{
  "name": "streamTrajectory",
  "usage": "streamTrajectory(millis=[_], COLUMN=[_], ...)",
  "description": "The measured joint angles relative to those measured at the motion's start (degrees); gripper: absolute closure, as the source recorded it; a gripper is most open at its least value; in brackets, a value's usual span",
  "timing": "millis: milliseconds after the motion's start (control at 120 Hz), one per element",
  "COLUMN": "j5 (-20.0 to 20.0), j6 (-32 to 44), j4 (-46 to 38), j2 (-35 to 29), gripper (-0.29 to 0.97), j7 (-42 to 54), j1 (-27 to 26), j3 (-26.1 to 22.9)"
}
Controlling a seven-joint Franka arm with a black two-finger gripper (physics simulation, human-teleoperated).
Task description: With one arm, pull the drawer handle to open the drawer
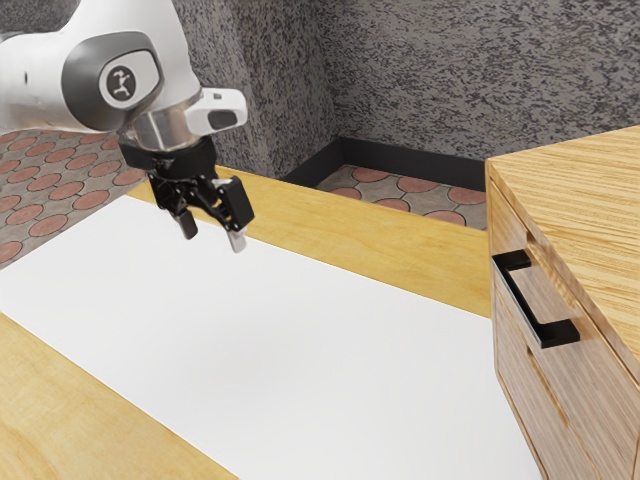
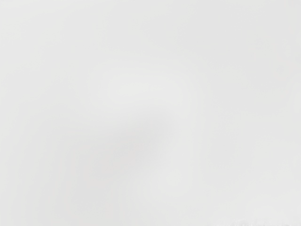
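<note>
A light wooden cabinet (image 1: 590, 190) stands at the exterior view's right edge, its drawer front (image 1: 545, 300) facing left with a black bar handle (image 1: 533, 298) on it. The drawer front sits flush with the cabinet. My black gripper (image 1: 212, 233) hangs over the white tabletop (image 1: 300, 350) near the exterior view's upper left, far from the handle. Its two fingers stand apart with nothing between them, so it is open. The wrist view looks down on the plain white tabletop (image 2: 150, 70) with a faint shadow on it.
A wooden border (image 1: 360, 235) runs around the white surface. Behind it are a speckled grey wall (image 1: 450, 70) and a floor of red round tiles (image 1: 400, 190). A second drawer front (image 1: 560, 410) sits under the handled one.
</note>
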Motion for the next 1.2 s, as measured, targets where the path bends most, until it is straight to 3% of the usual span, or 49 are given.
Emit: streamTrajectory(millis=[208,350,467,717,1000,1083,1200], j5=[-0.5,-2.3,-1.2,-2.3,-3.8,-4.5,-5.0], j6=[0.0,-0.9,-1.6,-0.9,4.1,9.4,18.4], j4=[0.0,2.8,5.3,4.3,4.1,-3.0,-13.5], j2=[0.0,-0.5,-6.3,-6.2,-4.8,-7.5,-13.6], gripper=[0.0,0.0,0.0,0.0,0.0,0.0,0.0], j7=[0.4,0.5,-1.3,-21.6,-38.9,-42.6,-47.1], j1=[-0.3,2.7,7.3,-3.1,-4.7,-6.0,-12.7], j3=[0.2,0.5,-3.0,-5.3,-5.5,-5.6,-5.6])
